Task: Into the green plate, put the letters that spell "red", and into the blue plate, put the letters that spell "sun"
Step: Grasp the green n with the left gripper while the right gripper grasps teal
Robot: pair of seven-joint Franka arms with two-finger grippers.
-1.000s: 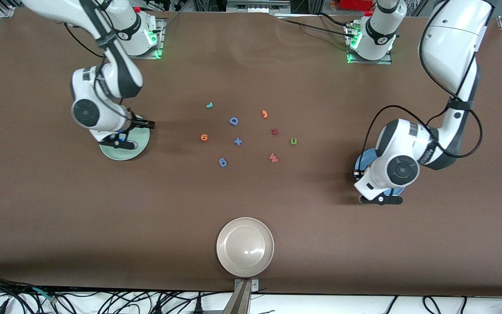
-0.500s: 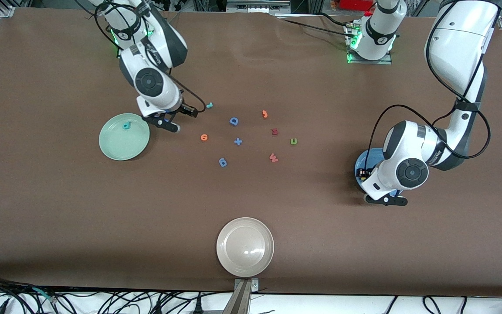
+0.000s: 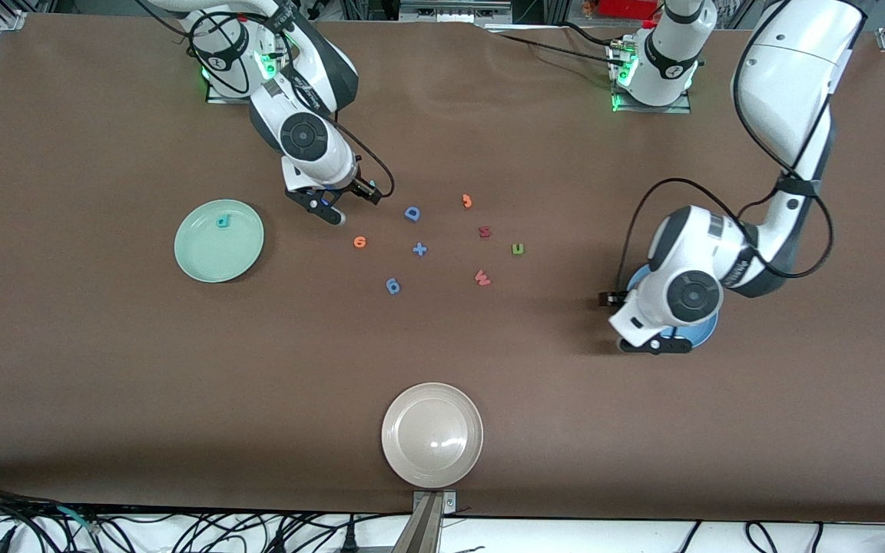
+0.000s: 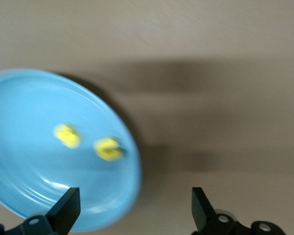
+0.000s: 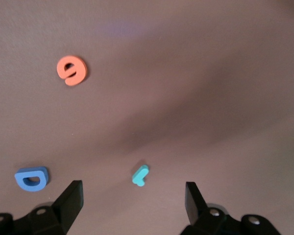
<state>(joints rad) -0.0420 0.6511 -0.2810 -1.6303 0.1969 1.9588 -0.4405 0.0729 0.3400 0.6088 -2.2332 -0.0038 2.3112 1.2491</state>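
A teal "d" [image 3: 222, 222] lies in the green plate [image 3: 204, 257] at the right arm's end of the table. My right gripper [image 3: 350, 203] [image 5: 132, 205] hangs open over the teal "r" [image 5: 140, 175], which shows between its fingers and is only partly hidden in the front view. The orange "e" [image 3: 360, 243] [image 5: 71, 70] and the olive "n" [image 3: 518, 248] lie loose on the table. My left gripper [image 3: 627, 319] [image 4: 132, 210] is open and empty over the rim of the blue plate [image 3: 704, 332] [image 4: 29, 186]. Two yellow letters [image 4: 67, 135] [image 4: 108, 149] lie in that plate.
A blue "D" [image 3: 412, 213], an orange "j" [image 3: 467, 201], a dark red "M" [image 3: 485, 231], a red "W" [image 3: 482, 277], a blue plus [image 3: 419, 249] and another blue piece [image 3: 392, 286] lie mid-table. A beige plate [image 3: 432, 435] sits near the front edge.
The right gripper left the green plate, with the "d" now lying in it, and moved over the "r". The left gripper opened and shifted toward the table's middle.
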